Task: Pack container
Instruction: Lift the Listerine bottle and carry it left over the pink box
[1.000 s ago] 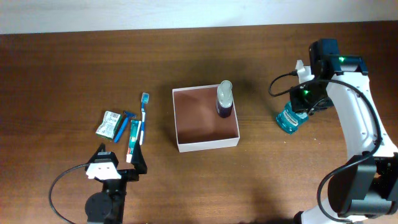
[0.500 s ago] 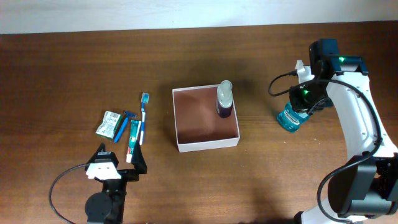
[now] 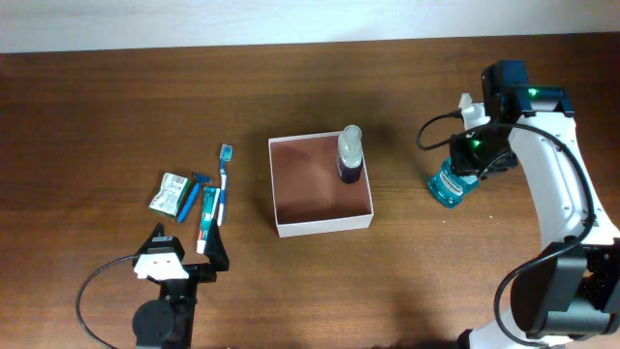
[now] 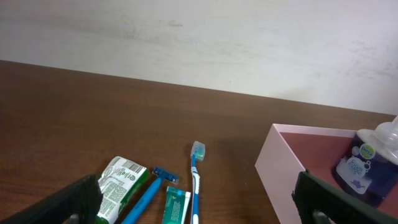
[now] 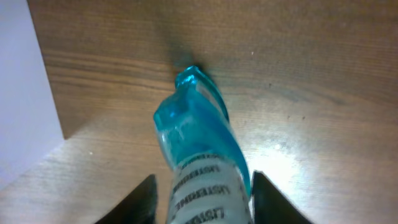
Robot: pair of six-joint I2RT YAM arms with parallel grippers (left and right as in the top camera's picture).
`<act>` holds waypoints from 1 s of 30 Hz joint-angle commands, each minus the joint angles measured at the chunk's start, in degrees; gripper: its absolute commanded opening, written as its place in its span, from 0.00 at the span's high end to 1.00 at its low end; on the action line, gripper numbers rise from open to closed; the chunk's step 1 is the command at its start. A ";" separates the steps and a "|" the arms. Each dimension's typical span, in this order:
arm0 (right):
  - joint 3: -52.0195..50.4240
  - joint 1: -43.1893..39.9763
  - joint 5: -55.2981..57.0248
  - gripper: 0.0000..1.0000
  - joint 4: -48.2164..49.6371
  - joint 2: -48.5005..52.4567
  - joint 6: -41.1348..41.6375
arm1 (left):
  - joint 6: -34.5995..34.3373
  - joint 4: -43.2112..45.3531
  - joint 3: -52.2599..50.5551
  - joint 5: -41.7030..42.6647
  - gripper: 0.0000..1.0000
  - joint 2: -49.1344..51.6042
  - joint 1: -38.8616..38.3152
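Note:
The container (image 3: 321,228) is a square white-walled box with a reddish-brown inside, at mid table. A purple bottle (image 3: 349,155) stands in its back right corner. My right gripper (image 3: 471,153) is shut on a blue mouthwash bottle (image 3: 448,184), to the right of the container, with the bottle tilted over the table. In the right wrist view the bottle (image 5: 199,143) runs between my fingers (image 5: 202,208), and the container's white wall (image 5: 25,93) is at the left. My left gripper (image 3: 184,260) is open and empty near the front left.
A toothbrush (image 3: 223,179), toothpaste tube (image 3: 207,221), blue razor (image 3: 191,194) and green packet (image 3: 172,192) lie left of the container. The left wrist view shows them too: toothbrush (image 4: 196,174), packet (image 4: 121,180), razor (image 4: 152,186), container wall (image 4: 283,180).
The mouthwash bottle and my right gripper have barely moved. The left arm has not moved.

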 commanded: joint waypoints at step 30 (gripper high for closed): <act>2.73 -0.09 -4.55 0.76 -1.18 0.28 -2.93 | 0.94 0.07 -0.33 -0.39 0.01 -0.50 0.13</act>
